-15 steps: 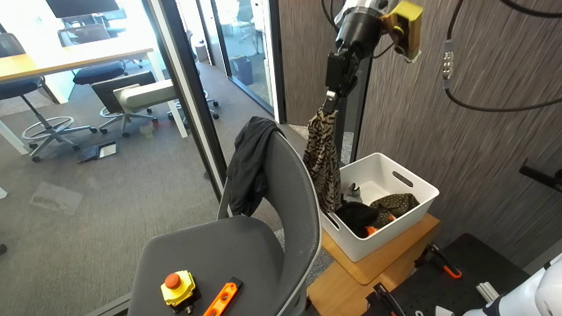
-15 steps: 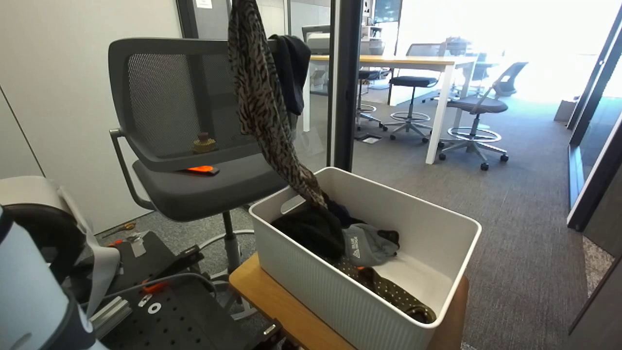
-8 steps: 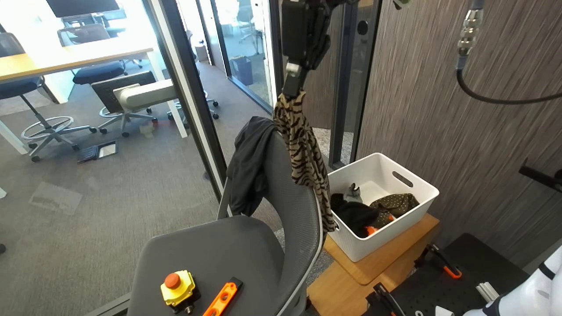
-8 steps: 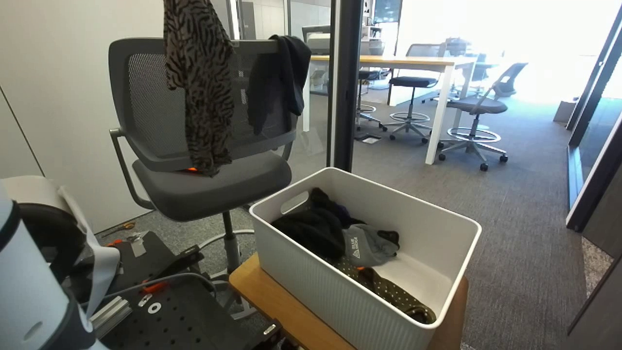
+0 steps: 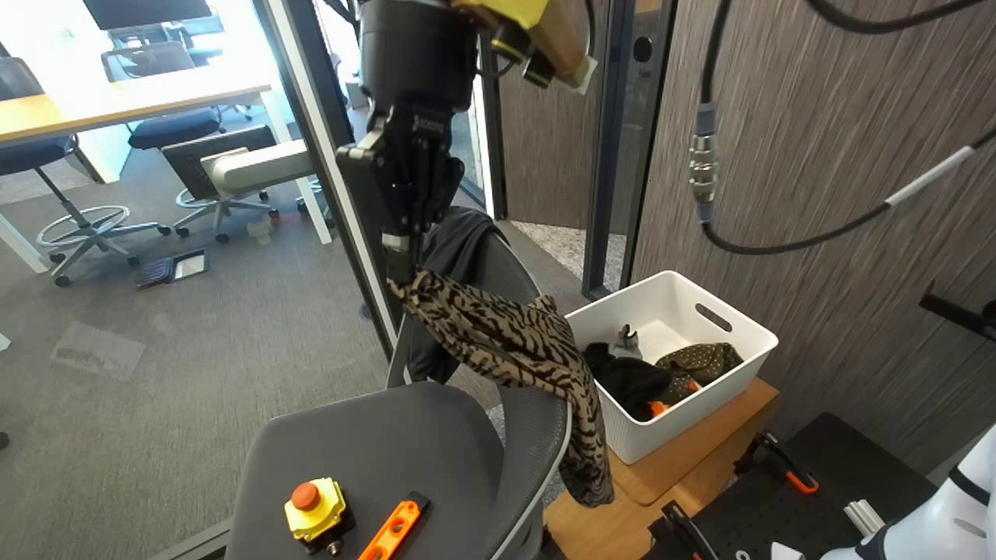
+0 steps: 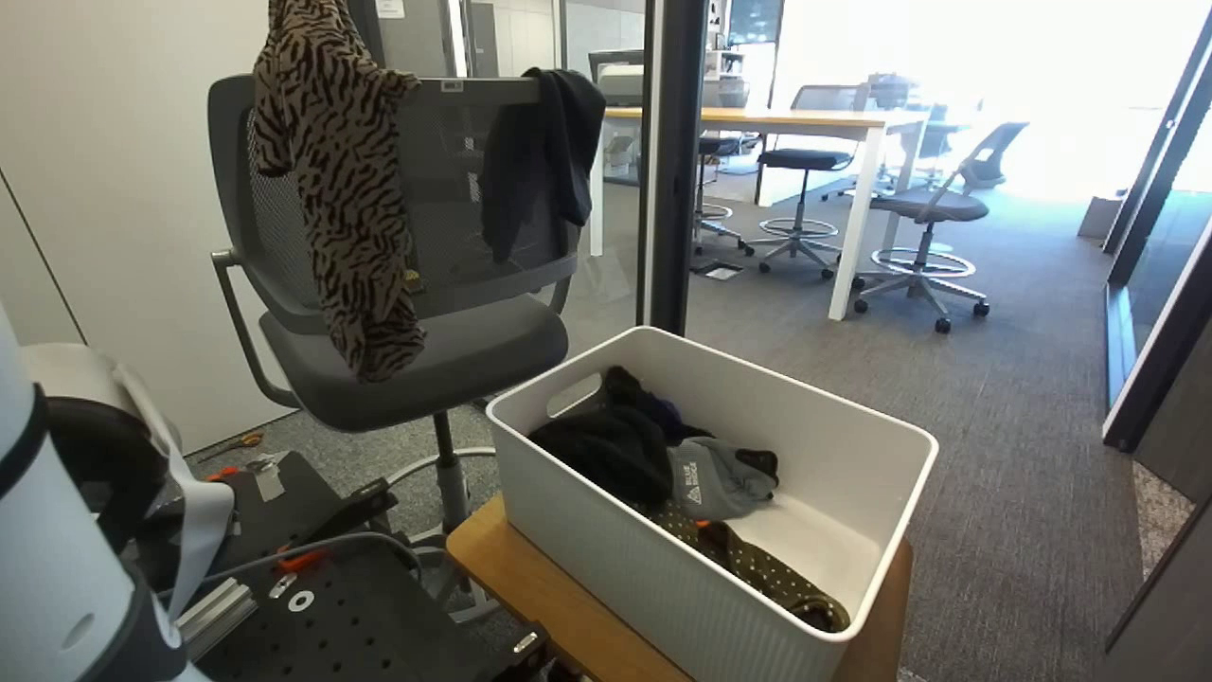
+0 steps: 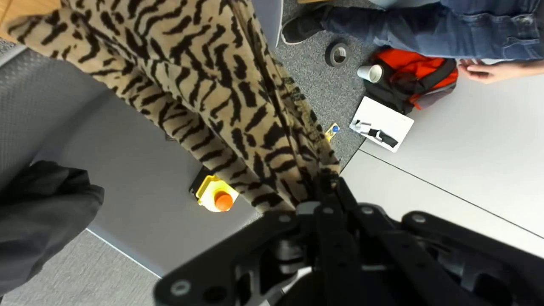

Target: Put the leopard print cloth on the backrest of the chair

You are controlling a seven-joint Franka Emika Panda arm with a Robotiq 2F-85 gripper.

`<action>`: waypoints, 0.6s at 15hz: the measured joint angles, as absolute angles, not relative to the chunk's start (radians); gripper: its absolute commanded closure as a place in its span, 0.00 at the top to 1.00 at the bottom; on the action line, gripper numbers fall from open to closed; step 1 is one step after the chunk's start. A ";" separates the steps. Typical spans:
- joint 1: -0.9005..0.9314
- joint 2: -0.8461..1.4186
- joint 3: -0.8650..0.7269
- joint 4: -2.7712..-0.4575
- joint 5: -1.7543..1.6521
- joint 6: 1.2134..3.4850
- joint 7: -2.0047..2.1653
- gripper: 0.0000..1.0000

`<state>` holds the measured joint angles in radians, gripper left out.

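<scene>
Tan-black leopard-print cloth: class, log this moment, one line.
black gripper: closed on cloth | cloth: across curved grey mesh backrest | release: pending

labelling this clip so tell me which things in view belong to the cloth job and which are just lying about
For the job:
leopard print cloth
chair backrest
end effector, holding the cloth

Just lying about:
yellow button box
orange item
dark grey garment
spotted cloth in white bin

In an exterior view, the cloth (image 5: 498,330) runs over the backrest (image 5: 537,432), from the pincer (image 5: 403,272) in front down behind; a garment (image 5: 428,362) hangs at the far end; on the seat (image 5: 366,451), a button (image 5: 317,513) left of a tool (image 5: 389,538); behind, a bin (image 5: 685,416) on the surface (image 6: 559,606) holds fabric (image 6: 606,445)
</scene>
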<state>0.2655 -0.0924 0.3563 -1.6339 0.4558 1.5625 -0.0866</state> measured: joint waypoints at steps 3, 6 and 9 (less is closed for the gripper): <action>0.271 0.011 0.356 -1.586 0.435 1.588 -0.087 0.01; 0.273 0.104 0.352 -1.543 0.431 1.591 -0.086 0.01; 0.276 0.193 0.351 -1.507 0.431 1.585 -0.081 0.01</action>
<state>0.2762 0.1926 0.3506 -1.5068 0.4313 1.5850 -0.0807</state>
